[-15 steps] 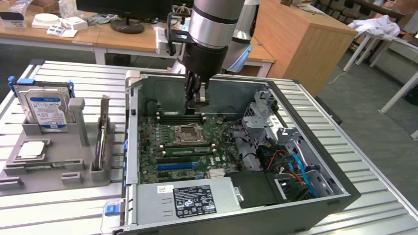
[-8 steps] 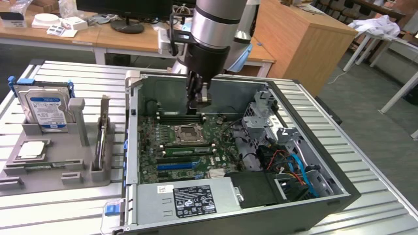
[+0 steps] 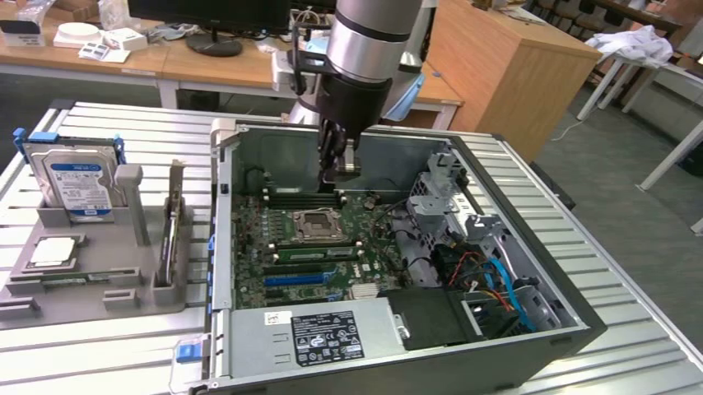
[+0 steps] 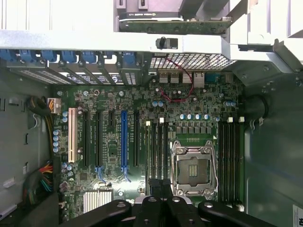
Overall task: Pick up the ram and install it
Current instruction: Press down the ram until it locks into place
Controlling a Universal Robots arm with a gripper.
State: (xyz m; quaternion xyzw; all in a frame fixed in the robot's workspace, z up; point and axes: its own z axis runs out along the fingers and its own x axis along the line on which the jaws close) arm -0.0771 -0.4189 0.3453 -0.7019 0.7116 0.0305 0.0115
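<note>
My gripper [image 3: 342,173] hangs shut over the open computer case [image 3: 571,329], high above the motherboard [image 3: 374,234] behind the empty CPU socket [image 3: 318,222]. I see nothing between its fingers. In the wrist view the gripper [image 4: 161,204] has its dark fingers pressed together over the memory slots [image 4: 157,151] beside the CPU socket [image 4: 194,168]. A slim green stick, the ram [image 3: 313,253], stands seated in a slot on the near side of the socket, clear of the gripper.
At the exterior view's left, a grey tray [image 3: 99,300] carries a silver hard drive [image 3: 77,185], a dark expansion card [image 3: 170,234], a square chip [image 3: 53,251] and a thin green strip [image 3: 68,281]. The power supply [image 3: 324,333], cables [image 3: 500,284] and case walls hem in the board.
</note>
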